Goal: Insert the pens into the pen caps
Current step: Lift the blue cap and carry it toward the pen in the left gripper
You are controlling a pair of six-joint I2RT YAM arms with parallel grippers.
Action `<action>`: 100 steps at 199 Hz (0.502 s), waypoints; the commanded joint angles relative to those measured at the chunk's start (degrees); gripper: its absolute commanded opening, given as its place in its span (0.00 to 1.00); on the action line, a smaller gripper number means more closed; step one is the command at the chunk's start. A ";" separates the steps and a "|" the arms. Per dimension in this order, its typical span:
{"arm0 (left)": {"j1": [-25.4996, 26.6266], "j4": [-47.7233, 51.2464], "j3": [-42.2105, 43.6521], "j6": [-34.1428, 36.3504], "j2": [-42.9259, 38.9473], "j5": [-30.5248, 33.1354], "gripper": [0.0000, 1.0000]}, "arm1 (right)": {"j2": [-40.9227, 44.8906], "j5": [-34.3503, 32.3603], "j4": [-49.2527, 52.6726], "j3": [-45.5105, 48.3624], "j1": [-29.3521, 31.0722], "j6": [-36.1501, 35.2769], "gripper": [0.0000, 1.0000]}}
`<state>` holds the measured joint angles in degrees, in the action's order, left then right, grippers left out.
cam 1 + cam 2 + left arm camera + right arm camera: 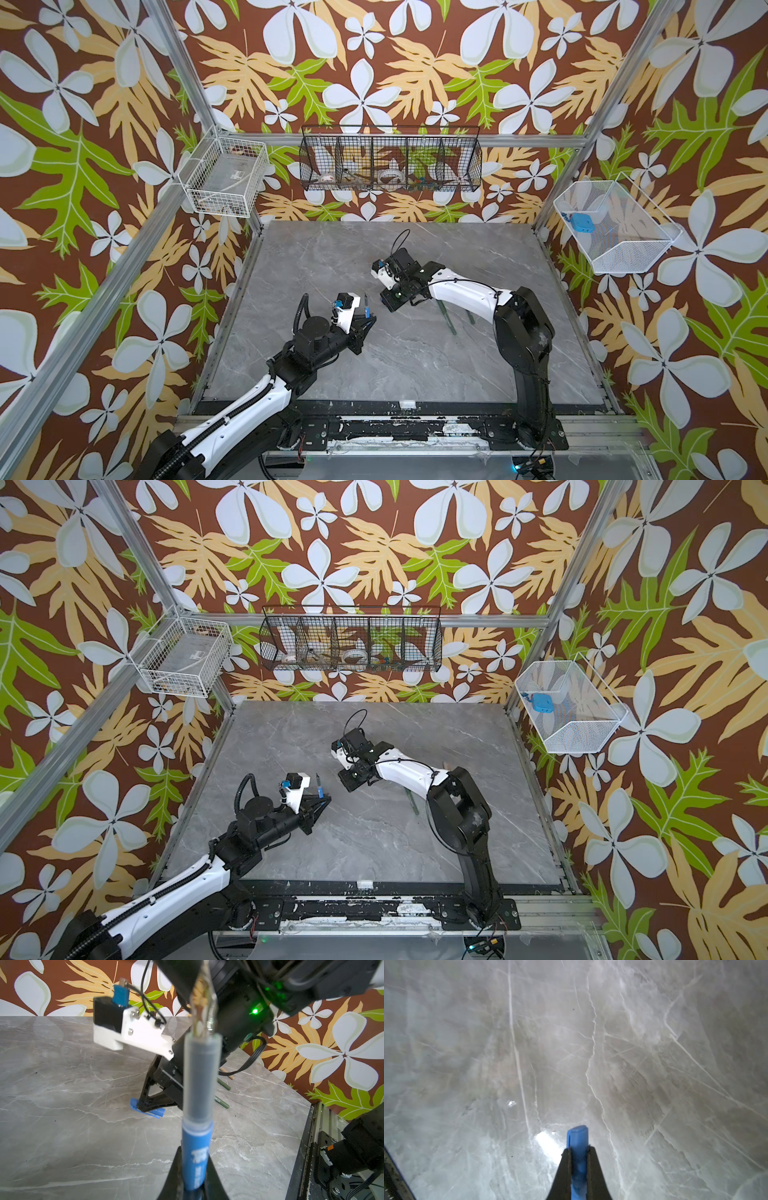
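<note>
My left gripper [194, 1159] is shut on the blue pen [199, 1084], which stands upright with its grey front section and tip pointing up. Both top views show the blue pen [366, 304] [318, 784] sticking up from the left gripper [368, 319] left of the table's middle. My right gripper [578, 1149] is shut on the blue pen cap [578, 1136], low over the marble. In the left wrist view the blue pen cap [148, 1110] sits at the table between the right gripper's fingers [145, 1097]. Two dark green pens [224, 1084] [222, 1102] and a tan pen [227, 1074] lie under the right arm.
The grey marble table [415, 365] has a metal rail along its front edge. A white wire basket [226, 176] hangs at the back left. A black wire basket [390, 160] hangs on the back wall, and a white mesh basket [615, 226] on the right. The right arm [461, 291] arches over the green pens [449, 322].
</note>
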<state>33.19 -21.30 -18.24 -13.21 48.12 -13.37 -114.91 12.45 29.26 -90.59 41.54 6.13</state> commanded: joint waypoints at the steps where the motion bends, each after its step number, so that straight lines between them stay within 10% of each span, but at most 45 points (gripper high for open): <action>1: 0.03 -1.62 0.29 0.45 0.13 0.06 0.00 | 3.67 1.15 -6.11 2.64 -0.14 1.18 0.07; 100: 6.23 -2.29 0.10 4.39 1.46 4.50 0.00 | 34.30 5.67 -46.38 34.87 -0.49 11.18 0.04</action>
<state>38.04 -21.50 -17.96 -10.37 49.71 -11.62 -85.25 16.25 -2.39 -60.60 40.95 13.72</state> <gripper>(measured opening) 0.133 0.064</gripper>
